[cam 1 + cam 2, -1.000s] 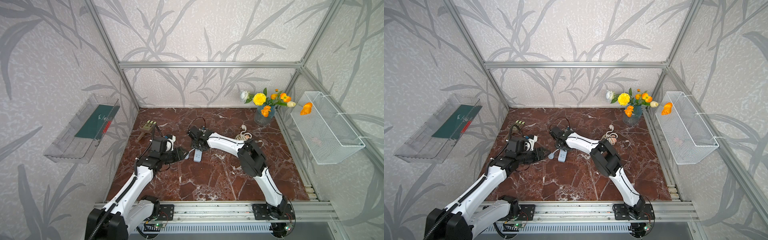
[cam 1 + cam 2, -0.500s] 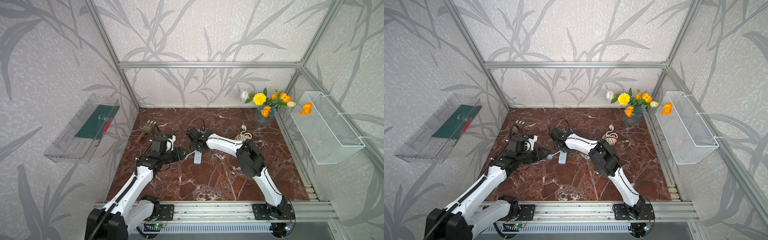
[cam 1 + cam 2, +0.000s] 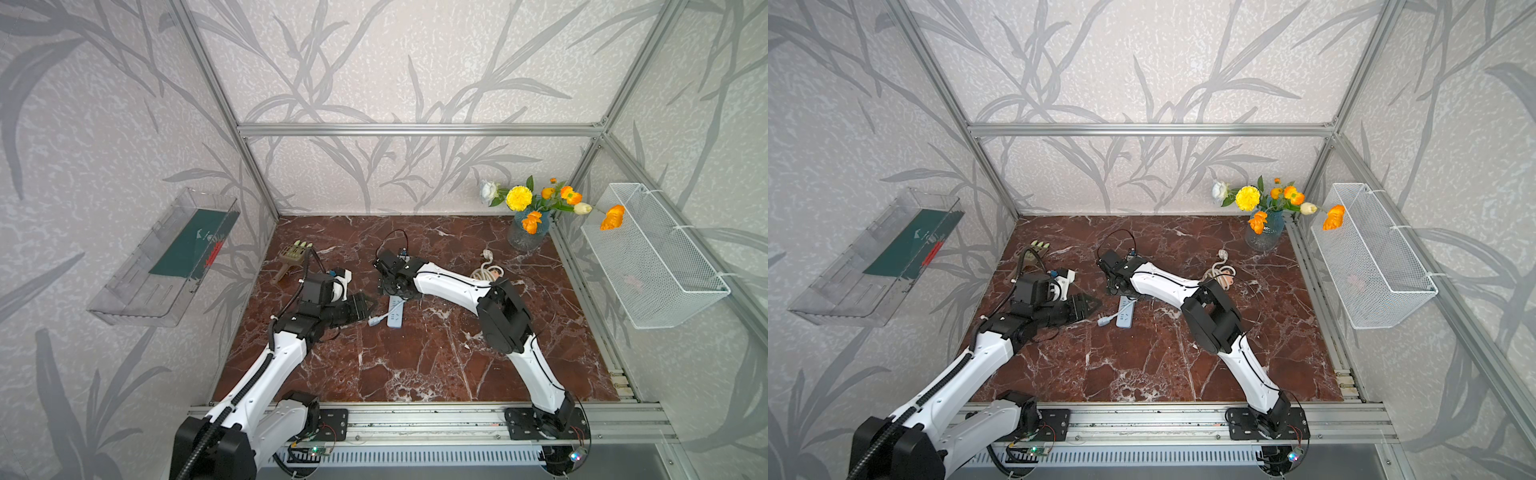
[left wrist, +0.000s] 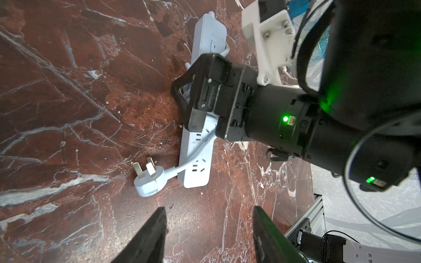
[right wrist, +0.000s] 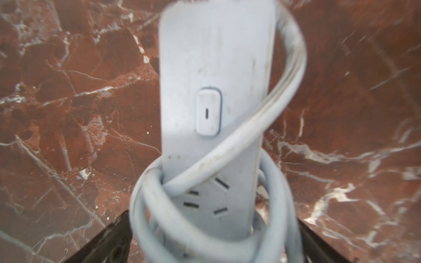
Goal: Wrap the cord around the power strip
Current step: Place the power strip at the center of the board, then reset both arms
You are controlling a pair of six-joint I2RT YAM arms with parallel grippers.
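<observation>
A white power strip [image 3: 395, 316] [image 3: 1126, 312] lies flat on the marble table, in both top views. Its cord [image 5: 280, 95] is looped around the middle of the strip [image 5: 214, 57]. The plug [image 4: 149, 180] rests on the marble beside the strip's near end [image 4: 198, 173]. My right gripper [image 5: 211, 241] reaches down over the strip's far half [image 3: 392, 291], open, with one finger [image 5: 114, 241] on each side of the wrapped loops. My left gripper [image 4: 208, 218] hovers open just short of the plug [image 3: 374, 322], holding nothing.
A second coiled white cable [image 3: 486, 270] lies right of the right arm. A vase of flowers [image 3: 528, 232] stands at the back right corner. A brush-like tool [image 3: 291, 255] lies at the back left. A wire basket [image 3: 648, 257] and a clear shelf [image 3: 166, 257] hang on the side walls.
My right gripper's jaws have spread wider around the wrapped strip. The strip and the plug have shifted slightly toward the front, and the left arm has stayed where it was.
</observation>
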